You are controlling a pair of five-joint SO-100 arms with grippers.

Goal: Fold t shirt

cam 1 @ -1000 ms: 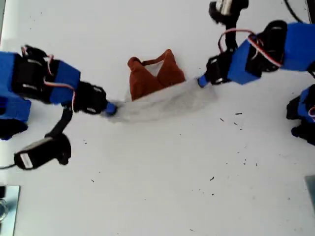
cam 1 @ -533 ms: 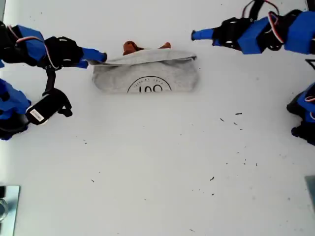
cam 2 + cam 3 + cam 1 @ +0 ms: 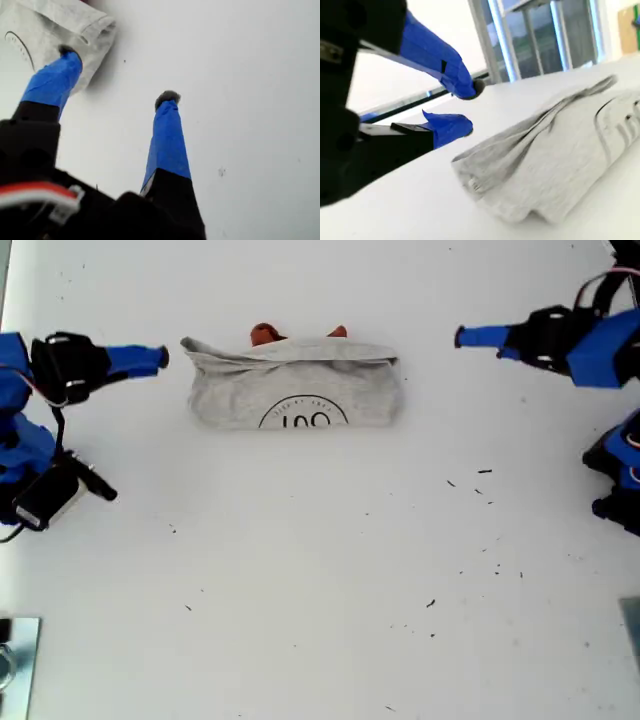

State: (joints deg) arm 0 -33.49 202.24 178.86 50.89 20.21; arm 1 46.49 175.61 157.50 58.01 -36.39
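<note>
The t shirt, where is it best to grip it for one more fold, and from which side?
Probably by its short ends. The t shirt lies as a wide folded band, with a loose top-layer corner sticking out at the exterior view's left. My second gripper is open beside that corner and could come in from there. My first gripper, also open, could take the opposite end.

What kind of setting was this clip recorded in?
Probably a lab or workshop bench: a bare white tabletop, two blue arms flanking a folded t shirt, and large windows behind in the second wrist view.
</note>
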